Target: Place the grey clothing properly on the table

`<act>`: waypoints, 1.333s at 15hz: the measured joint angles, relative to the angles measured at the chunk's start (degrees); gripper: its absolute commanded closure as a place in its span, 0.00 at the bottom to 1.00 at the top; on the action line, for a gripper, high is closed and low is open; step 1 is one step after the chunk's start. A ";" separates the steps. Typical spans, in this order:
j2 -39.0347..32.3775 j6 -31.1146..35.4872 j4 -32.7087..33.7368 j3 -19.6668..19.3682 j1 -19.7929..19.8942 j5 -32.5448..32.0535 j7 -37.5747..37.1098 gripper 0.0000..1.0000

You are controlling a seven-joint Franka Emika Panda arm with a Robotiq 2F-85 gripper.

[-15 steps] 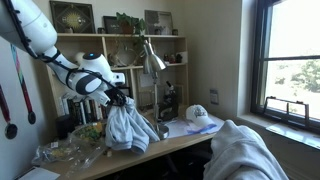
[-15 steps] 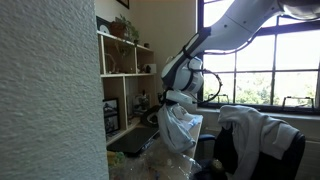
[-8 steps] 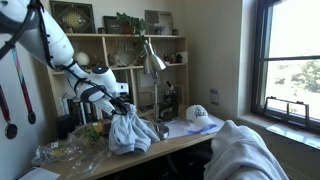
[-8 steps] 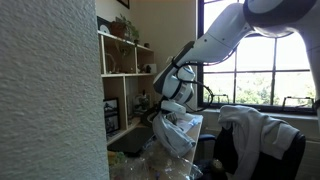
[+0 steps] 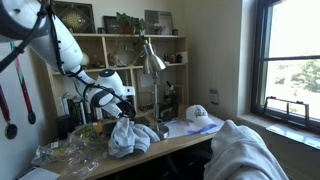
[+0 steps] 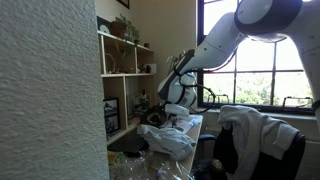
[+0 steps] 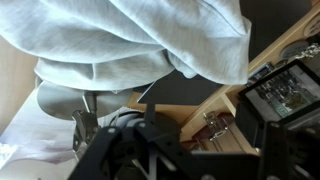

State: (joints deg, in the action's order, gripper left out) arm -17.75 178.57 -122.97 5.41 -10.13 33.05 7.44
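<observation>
The grey clothing (image 5: 128,138) lies in a crumpled heap on the wooden table (image 5: 182,144), no longer hanging. My gripper (image 5: 118,106) hovers just above its top, apart from the cloth as far as I can see. From the opposite side, the clothing (image 6: 168,138) spreads low under the gripper (image 6: 176,108). In the wrist view the grey clothing (image 7: 130,40) fills the upper half, and my gripper (image 7: 190,140) stands open with only the table and dark objects showing between its fingers.
A desk lamp (image 5: 152,60) rises right behind the heap, and a white cap (image 5: 198,115) sits to its right. A clear plastic bag (image 5: 68,152) lies on the left. Shelves (image 5: 110,50) back the table. A chair draped in white cloth (image 5: 245,150) stands in front.
The clothing hung from the shut gripper a second ago. The arm came down, the jaws opened, and the cloth dropped into a heap on the table.
</observation>
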 measured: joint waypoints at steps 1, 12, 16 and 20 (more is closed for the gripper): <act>0.18 -0.04 -0.47 -0.61 0.00 -3.57 -2.89 0.00; 12.34 -7.07 -7.31 -2.49 0.46 -15.08 -12.30 0.00; 20.20 -8.81 -12.60 -3.01 0.93 -14.77 -12.05 0.00; 27.80 -13.21 -17.83 -4.95 1.26 -14.81 -10.35 0.00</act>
State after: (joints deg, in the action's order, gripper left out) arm 10.05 165.36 -140.80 0.46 -8.88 18.24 -2.91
